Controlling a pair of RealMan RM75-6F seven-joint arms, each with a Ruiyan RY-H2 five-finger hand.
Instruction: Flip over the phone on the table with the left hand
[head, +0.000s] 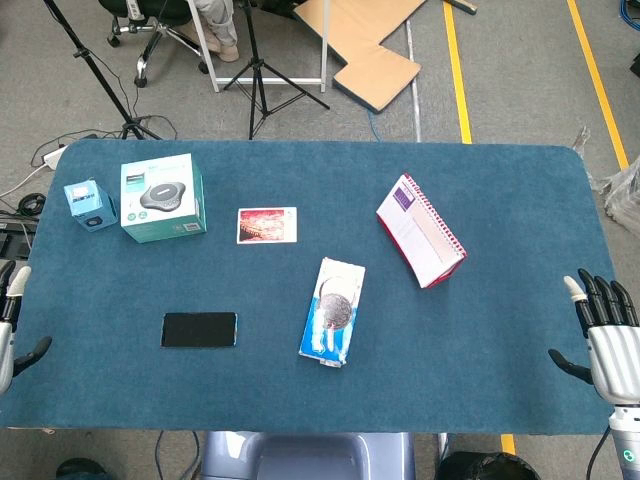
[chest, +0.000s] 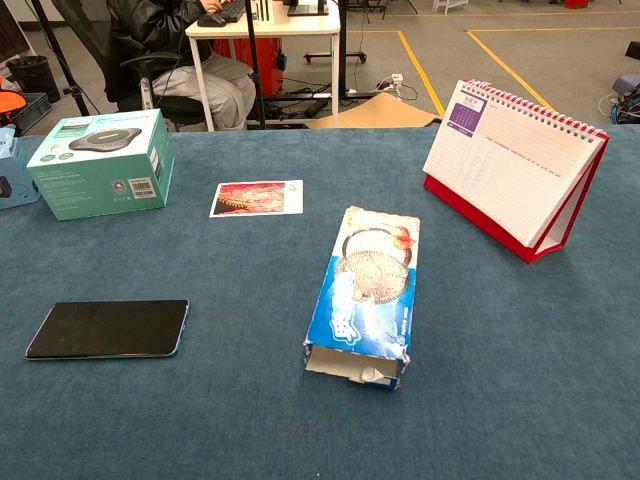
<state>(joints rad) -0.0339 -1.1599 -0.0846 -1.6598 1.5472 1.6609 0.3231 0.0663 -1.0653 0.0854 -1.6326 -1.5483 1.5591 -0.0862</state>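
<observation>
1. Phone (head: 199, 329) lies flat on the table (head: 480, 330), dark glossy face up, in the near-left area, well apart from every other item. In the chest view it sits at the near left, nothing touching it.
2. Its long axis runs left–right, roughly parallel to the near table edge. Which end is top cannot be told; no camera or button is legible.
3. Left hand (head: 8, 325) shows only at the left table edge in the head view, near but clear of the phone. It holds nothing; fingers look partly apart, though most of the hand is cropped.
4. Right hand (head: 605, 335) hovers at the far right edge, fingers spread, holding nothing. Not needed for this task.
5. Judged step: reach not yet begun; flip undone.
6. To do it well: the hand should come in from the left, toward the phone's short left end or its near long edge. A flat slab on cloth gives little purchase, so a fingertip likely must lift one long edge first, with the thumb opposing.
7. Rolling about the long axis needs the least sweep. Risk: the phone slides on the cloth instead of tipping.
8. The snack box (head: 333, 311) lies to the right, far enough not to interfere.
</observation>
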